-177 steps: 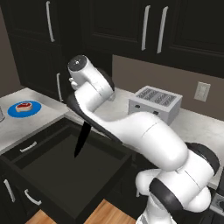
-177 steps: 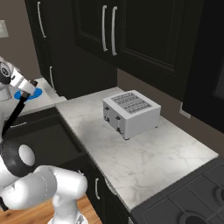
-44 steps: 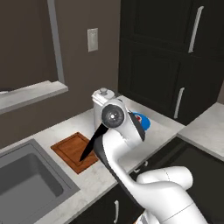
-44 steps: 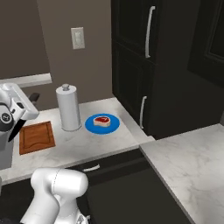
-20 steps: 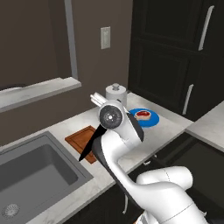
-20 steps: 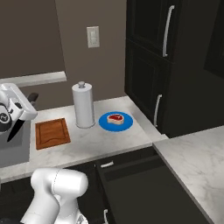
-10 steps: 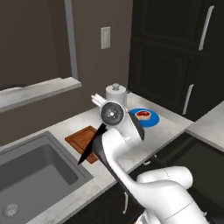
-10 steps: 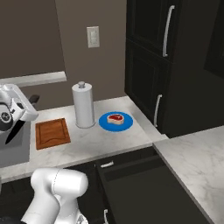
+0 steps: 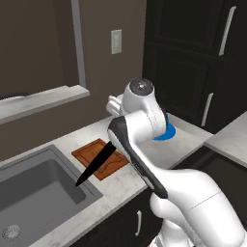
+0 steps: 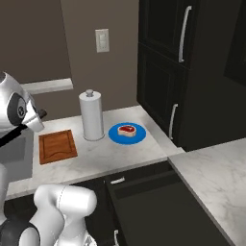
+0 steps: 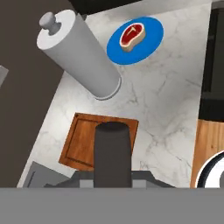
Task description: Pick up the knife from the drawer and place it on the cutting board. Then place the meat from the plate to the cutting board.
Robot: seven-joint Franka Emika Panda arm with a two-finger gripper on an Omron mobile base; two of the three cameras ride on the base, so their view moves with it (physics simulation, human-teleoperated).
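Overhead, the arm is hanging bent above the cutting board [image 9: 100,157], gripper [image 11: 113,177] clamping the knife [image 9: 96,164], which is slanting down toward the sink [image 9: 34,193].

Arm [image 9: 159,178]: glossy white shell, rounded tubular links, bulbous at joints. Dark grey-black band along forearm side, curved strip edged by white. Round end cap on upper joint [image 9: 143,86]: grey disc, light centre dot. In right base view, same joint cap [image 10: 20,111] seen as dark ring with small light centre. Lower body: smooth white rounded segments, dark seam between them. No cables, no screws, no markings visible.
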